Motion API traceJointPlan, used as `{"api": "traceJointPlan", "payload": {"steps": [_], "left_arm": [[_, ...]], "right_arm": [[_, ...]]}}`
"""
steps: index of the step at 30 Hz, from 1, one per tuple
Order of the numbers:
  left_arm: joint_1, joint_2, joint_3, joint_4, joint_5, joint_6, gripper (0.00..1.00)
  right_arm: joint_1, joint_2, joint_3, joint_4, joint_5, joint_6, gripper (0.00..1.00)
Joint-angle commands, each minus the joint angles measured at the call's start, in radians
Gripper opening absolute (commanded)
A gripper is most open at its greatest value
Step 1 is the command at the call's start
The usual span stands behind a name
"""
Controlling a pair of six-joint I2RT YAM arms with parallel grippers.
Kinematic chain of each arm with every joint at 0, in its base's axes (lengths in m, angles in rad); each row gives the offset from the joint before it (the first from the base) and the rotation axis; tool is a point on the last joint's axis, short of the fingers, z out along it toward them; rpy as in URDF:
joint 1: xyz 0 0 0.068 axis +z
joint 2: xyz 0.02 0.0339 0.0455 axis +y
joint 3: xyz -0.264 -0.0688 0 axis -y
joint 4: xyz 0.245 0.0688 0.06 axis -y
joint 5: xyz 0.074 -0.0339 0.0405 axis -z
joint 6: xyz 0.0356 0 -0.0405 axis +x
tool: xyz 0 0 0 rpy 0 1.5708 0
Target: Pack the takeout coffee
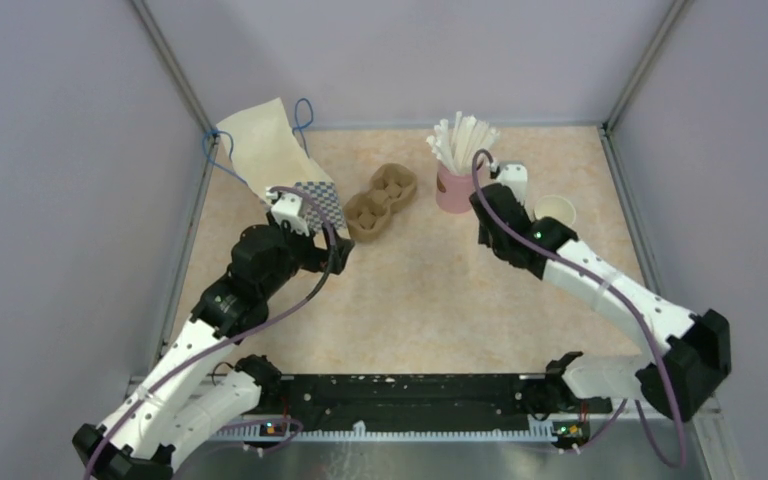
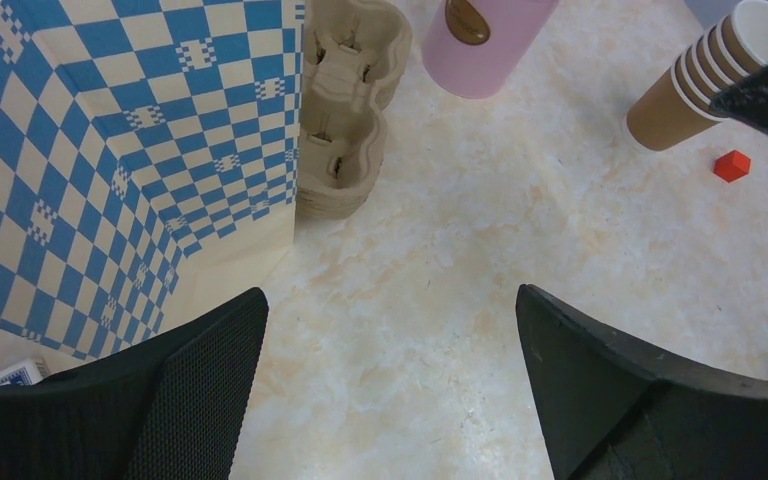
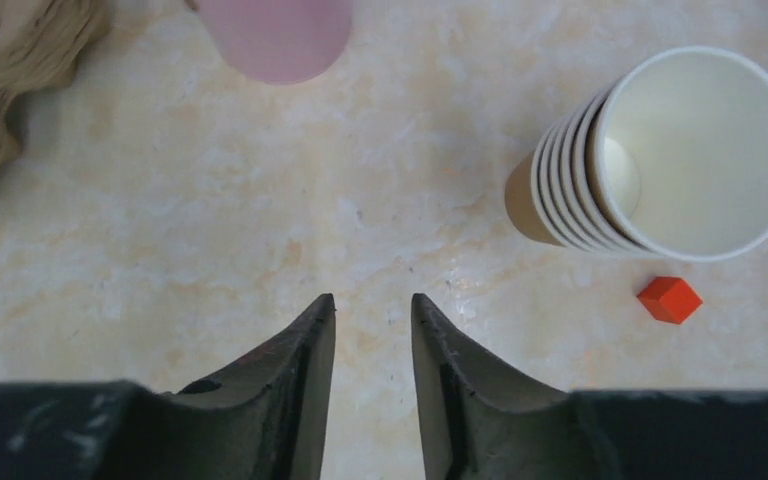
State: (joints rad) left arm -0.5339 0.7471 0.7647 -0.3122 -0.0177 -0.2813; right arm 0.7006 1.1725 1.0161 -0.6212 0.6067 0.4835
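Cannot tell where the coffee is: not made out in any view. Left claw [image 2: 390, 298] spread wide over bare counter [image 2: 440, 250], holding nothing, just beside checked bag [image 2: 110, 130], itself cut off by the frame edge. Right claw [image 3: 373, 300] narrowed to a slim gap, empty, above counter. Ahead of it, cup stack [image 3: 525, 195] with red cube [image 3: 669, 299] near. Pink cup [image 3: 275, 35] cropped at top in both wrist views. Carrier [image 2: 345, 100] against bag, far end cropped. From above, both claws hard to make out under their wrists; straws [image 1: 463, 138] standing in pink cup.
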Motion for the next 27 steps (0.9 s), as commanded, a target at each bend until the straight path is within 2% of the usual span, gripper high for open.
{"api": "traceJointPlan", "payload": {"steps": [1,3,6,16,27], "left_arm": [[-0.003,-0.047,-0.002,0.038,0.053,0.046,0.99],[-0.003,-0.052,0.000,0.025,0.074,0.049,0.99],[-0.002,-0.064,-0.011,0.022,0.095,0.052,0.99],[-0.003,-0.067,-0.028,0.028,0.151,0.051,0.99],[-0.002,-0.062,-0.029,0.034,0.177,0.053,0.99]], "right_arm": [[-0.100,0.114,0.166,-0.155,0.049,-0.074,0.30],[-0.154,0.121,0.192,-0.129,-0.021,-0.126,0.27],[-0.211,0.130,0.238,-0.086,-0.109,-0.205,0.27],[-0.378,0.372,0.462,-0.204,-0.162,-0.273,0.24],[-0.465,0.328,0.373,-0.200,-0.228,-0.280,0.26]]}}
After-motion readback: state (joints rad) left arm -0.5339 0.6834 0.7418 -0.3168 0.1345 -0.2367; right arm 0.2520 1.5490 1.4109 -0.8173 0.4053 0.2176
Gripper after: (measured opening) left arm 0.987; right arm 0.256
